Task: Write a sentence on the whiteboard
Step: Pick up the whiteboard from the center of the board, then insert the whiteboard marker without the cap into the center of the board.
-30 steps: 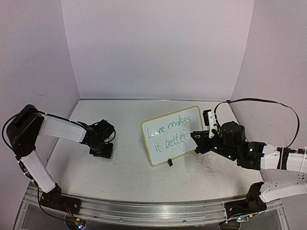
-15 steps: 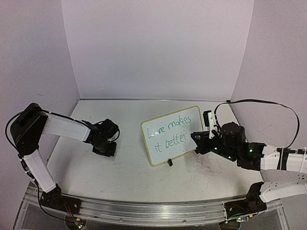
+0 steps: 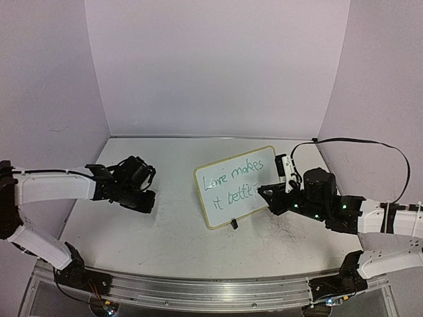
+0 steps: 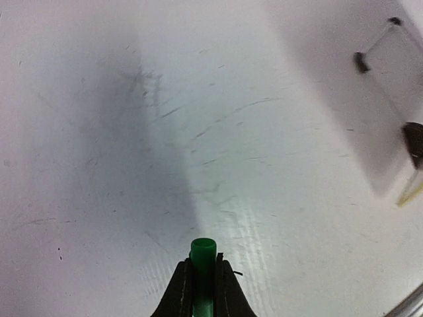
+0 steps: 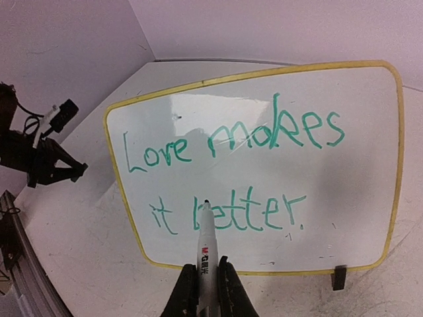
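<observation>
- Right gripper (image 5: 207,281) clamps a marker (image 5: 204,238), tip at "better" on the whiteboard (image 5: 360,188).
- Left gripper (image 4: 203,284) pinches a green piece (image 4: 203,251), perhaps a cap.

Left arm (image 3: 53,187), right arm (image 3: 396,221) showing white shells, black joints. Black cable (image 3: 357,139) trailing off the right; green lights (image 3: 343,206) glowing. Left claw (image 4: 203,265), right claw (image 5: 204,267) looking black.
</observation>
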